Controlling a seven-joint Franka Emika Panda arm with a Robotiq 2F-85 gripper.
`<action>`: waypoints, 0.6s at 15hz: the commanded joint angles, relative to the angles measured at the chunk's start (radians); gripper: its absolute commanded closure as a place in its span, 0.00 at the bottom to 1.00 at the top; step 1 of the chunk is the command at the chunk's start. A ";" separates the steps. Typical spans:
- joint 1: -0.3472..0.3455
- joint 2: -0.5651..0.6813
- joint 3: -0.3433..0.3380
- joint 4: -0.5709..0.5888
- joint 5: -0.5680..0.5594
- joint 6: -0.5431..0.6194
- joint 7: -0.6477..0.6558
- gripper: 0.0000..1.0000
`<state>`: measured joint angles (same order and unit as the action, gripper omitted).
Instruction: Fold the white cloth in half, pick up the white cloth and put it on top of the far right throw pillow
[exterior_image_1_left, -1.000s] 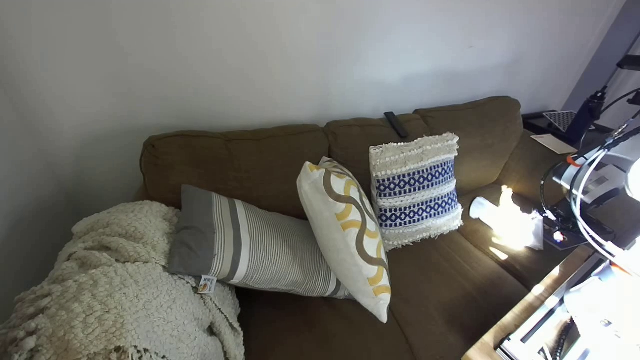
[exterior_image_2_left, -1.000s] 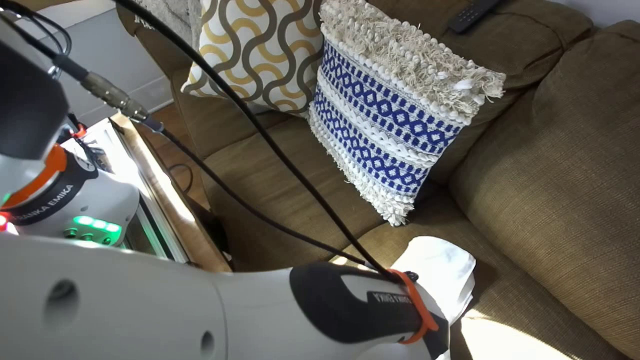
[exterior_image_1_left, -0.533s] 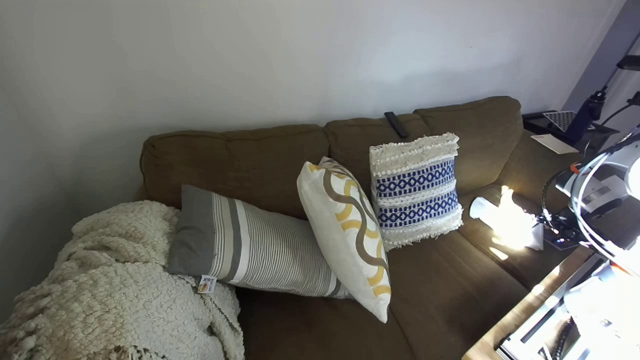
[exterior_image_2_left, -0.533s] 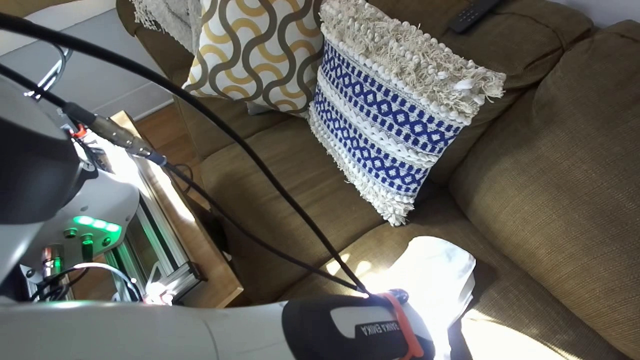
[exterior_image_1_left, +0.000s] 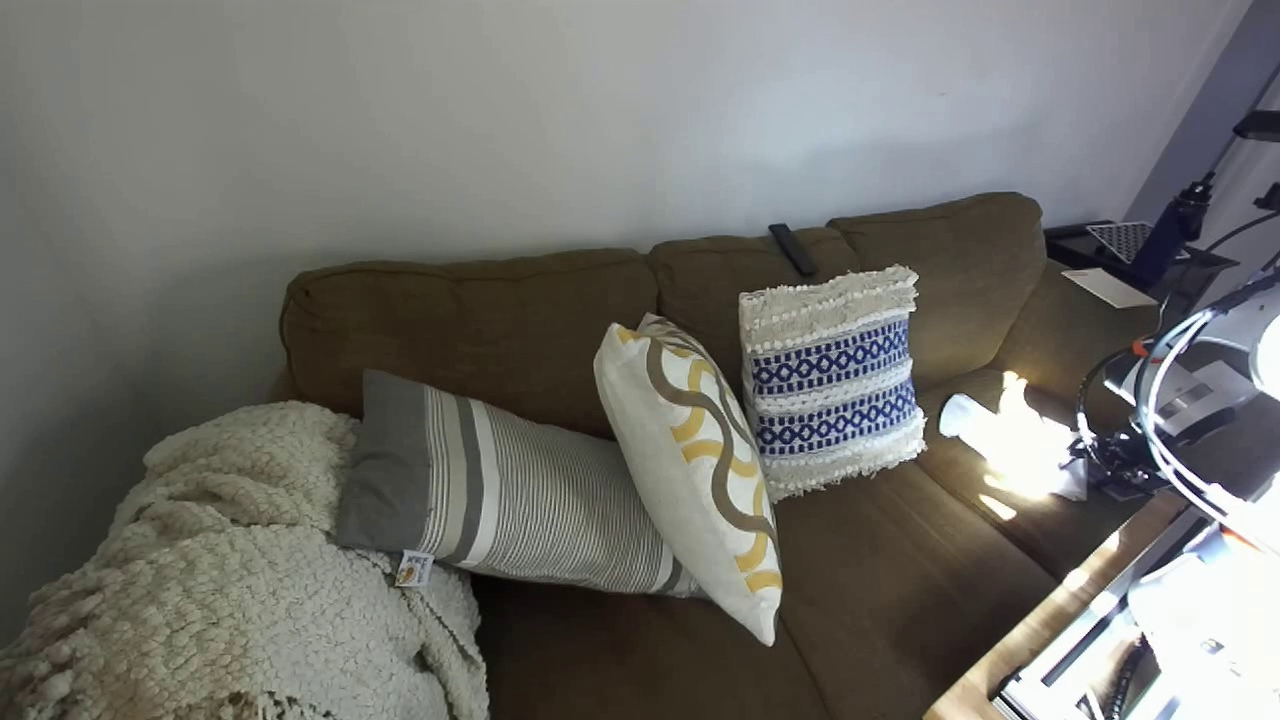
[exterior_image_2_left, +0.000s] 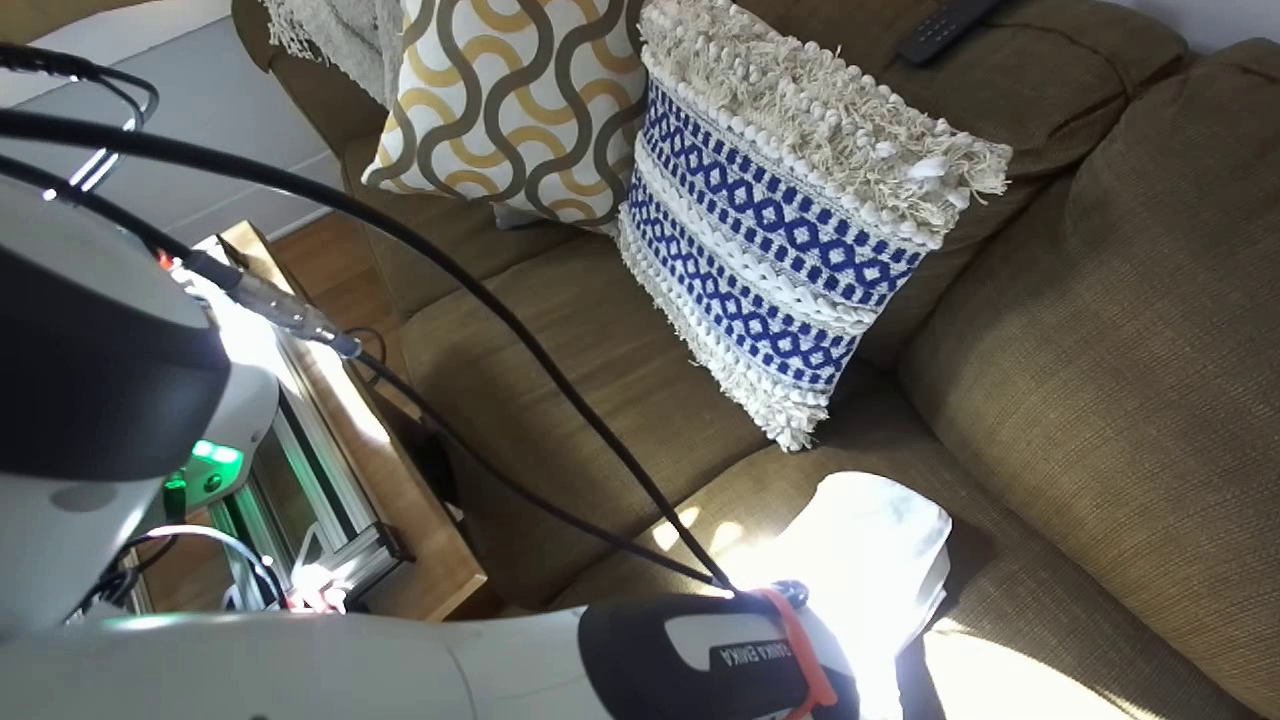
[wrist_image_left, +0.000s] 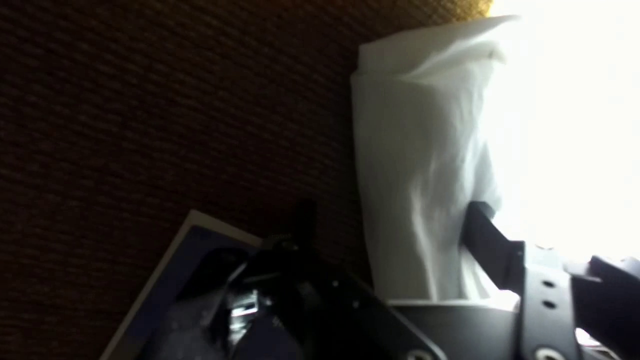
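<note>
The white cloth lies bunched up on the sofa seat, brightly sunlit, in both exterior views (exterior_image_1_left: 1015, 450) (exterior_image_2_left: 870, 540). In the wrist view the cloth (wrist_image_left: 400, 150) has its near edge between my fingers. My gripper (wrist_image_left: 392, 212) is open, with one finger over the cloth and the other over dark sofa fabric beside it. I cannot tell whether the finger touches the cloth. In an exterior view the gripper (exterior_image_1_left: 1090, 455) is at the cloth's near end. The far right throw pillow, white with navy bands and fringe (exterior_image_1_left: 835, 385) (exterior_image_2_left: 760, 230), leans upright on the backrest.
A dark blue flat item with a pale edge (wrist_image_left: 180, 265) lies beside the cloth. A mustard-curve pillow (exterior_image_1_left: 690, 480), a grey striped pillow (exterior_image_1_left: 540, 500) and a cream knit blanket (exterior_image_1_left: 230, 600) are further along. A black remote (exterior_image_1_left: 792, 250) lies on the backrest. A wooden table edge (exterior_image_1_left: 1060, 600) borders the seat.
The arm's forearm has dropped lower in an exterior view, and its upper joint has swung inward. The gripper has shifted slightly by the cloth's end. The cloth and pillows have not moved.
</note>
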<state>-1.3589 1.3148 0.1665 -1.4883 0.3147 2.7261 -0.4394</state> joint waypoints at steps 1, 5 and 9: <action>-0.014 0.040 0.020 0.046 -0.028 0.009 0.018 0.54; -0.025 -0.011 0.033 0.004 -0.022 0.023 0.016 0.85; -0.049 -0.086 0.043 -0.048 -0.023 -0.016 -0.001 1.00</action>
<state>-1.3626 1.2942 0.1843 -1.4742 0.3101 2.7274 -0.4382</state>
